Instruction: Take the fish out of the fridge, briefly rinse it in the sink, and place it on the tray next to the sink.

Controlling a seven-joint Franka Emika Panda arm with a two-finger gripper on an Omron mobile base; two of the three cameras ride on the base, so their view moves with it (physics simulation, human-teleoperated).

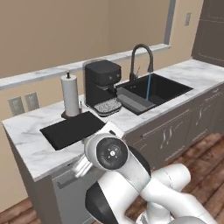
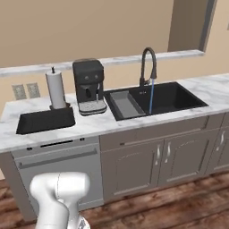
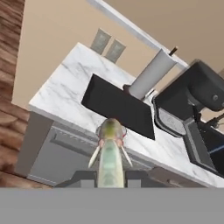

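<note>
The gripper (image 3: pixel 111 178) is squeezed tight on the fish (image 3: pixel 110 158), holding it up in the air in front of the counter. Past the fish lies the black tray (image 3: pixel 119 106) on the white counter (image 3: pixel 65 89). Farther along, water runs from the faucet (image 1: pixel 141 57) into the sink (image 1: pixel 164 89).

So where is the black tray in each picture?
Left base view: tray at lower left, on the counter.
Right base view: far left, on the counter.
Hand view: centre, tilted, past the held fish.
Shared landmark: paper towel roll standing just behind it.
</note>
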